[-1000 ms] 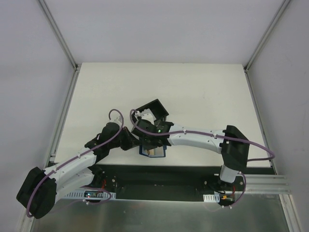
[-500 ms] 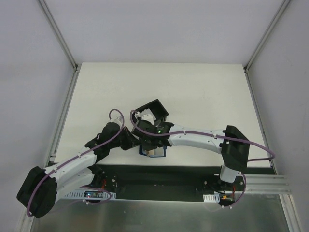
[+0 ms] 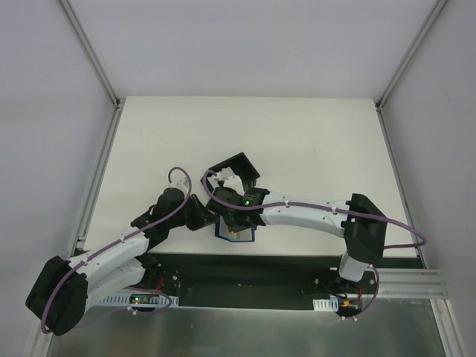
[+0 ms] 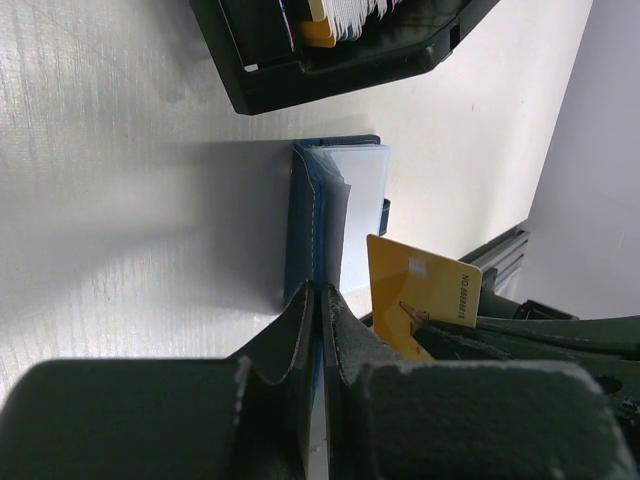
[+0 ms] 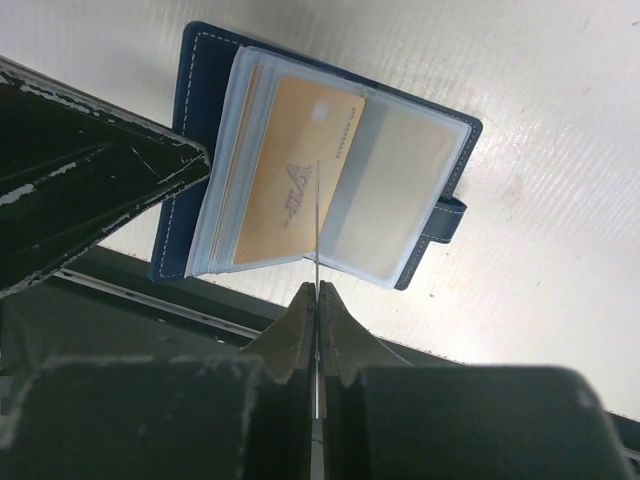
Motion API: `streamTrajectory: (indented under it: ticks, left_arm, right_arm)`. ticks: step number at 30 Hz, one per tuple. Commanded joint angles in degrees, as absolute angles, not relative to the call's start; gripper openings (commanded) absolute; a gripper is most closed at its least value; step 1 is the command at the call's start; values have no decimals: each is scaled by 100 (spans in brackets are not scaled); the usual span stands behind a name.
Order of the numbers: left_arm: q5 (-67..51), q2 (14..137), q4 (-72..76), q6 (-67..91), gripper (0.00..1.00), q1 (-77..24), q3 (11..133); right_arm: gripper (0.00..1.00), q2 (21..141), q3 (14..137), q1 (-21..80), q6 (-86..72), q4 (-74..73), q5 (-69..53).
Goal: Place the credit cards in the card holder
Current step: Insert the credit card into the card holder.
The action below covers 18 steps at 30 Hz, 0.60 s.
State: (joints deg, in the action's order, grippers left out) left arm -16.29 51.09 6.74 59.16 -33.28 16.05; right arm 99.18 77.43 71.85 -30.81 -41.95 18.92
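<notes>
The navy card holder [image 3: 236, 232] lies open near the table's front edge. My left gripper [image 4: 318, 290] is shut on its cover edge [image 4: 300, 230]. It also shows in the top view [image 3: 202, 217]. My right gripper [image 5: 317, 290] is shut on a tan credit card, seen edge-on [image 5: 316, 225], with its tip at the card holder's clear sleeves [image 5: 400, 190]. The same card's face shows in the left wrist view [image 4: 420, 295]. Another tan card [image 5: 285, 175] sits in a left sleeve. My right gripper stands right over the holder in the top view [image 3: 235, 220].
A black open-sided box [image 3: 234, 171] with several more cards [image 4: 345, 12] stands just behind the card holder. The black base strip [image 3: 245, 269] runs along the table's near edge, close under the holder. The left gripper's fingers [image 5: 90, 175] crowd the holder's left side.
My right gripper has shifted slightly with the card over the open card holder. The left gripper and the card holder have stayed put.
</notes>
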Motion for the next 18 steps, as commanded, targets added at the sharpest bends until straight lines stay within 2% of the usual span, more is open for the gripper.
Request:
streamTrajectory:
  ticks: [1,8,12,18]
  left_arm:
    - [-1775,4992,888,5792,0,-3305,1687]
    - [-1934,4675,634,5371,0,-3340,2267]
    - [-1855,5201,483,5344,0,-3480,2373]
    - [-1459,5809,203,5132,0,-4087,2891]
  right_arm:
    - [1,9615,7726,7172,-3120,-4412,2091]
    - [0,9089,7129,6804,-3217,-4307,2250]
    - [0,8781,6505,6566,-3322,-3605,1803]
    - [0,9008,5986,6364,-3480,-2832,1241]
